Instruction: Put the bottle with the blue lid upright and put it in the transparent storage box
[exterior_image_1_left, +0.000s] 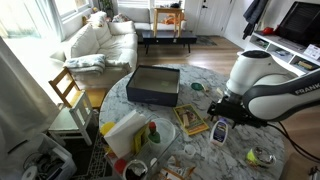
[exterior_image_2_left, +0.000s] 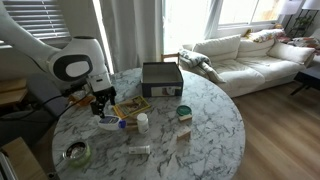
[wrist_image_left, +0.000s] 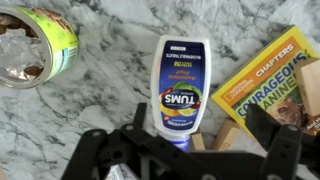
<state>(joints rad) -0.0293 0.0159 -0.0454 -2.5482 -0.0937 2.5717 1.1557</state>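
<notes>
The bottle with the blue lid (wrist_image_left: 178, 80) lies on its side on the marble table, a white bottle with a blue-and-white label. Its blue cap points toward my gripper (wrist_image_left: 186, 150). The gripper is open, with one finger on each side of the cap end, just above the bottle and not touching it. In both exterior views the gripper (exterior_image_1_left: 221, 117) (exterior_image_2_left: 103, 106) hangs low over the bottle (exterior_image_1_left: 219, 131) (exterior_image_2_left: 112, 122). A whitish see-through bin (exterior_image_1_left: 122, 128), apparently the transparent storage box, stands at the table's edge with yellow things in it.
A dark opaque box (exterior_image_1_left: 152, 85) (exterior_image_2_left: 160, 78) stands mid-table. A yellow book (wrist_image_left: 265, 80) (exterior_image_2_left: 130, 108) and wooden blocks (wrist_image_left: 225, 135) lie right beside the bottle. A tape roll (wrist_image_left: 35, 45) (exterior_image_2_left: 75, 152), a small green bottle (exterior_image_1_left: 153, 132) and a small white jar (exterior_image_2_left: 142, 122) are nearby.
</notes>
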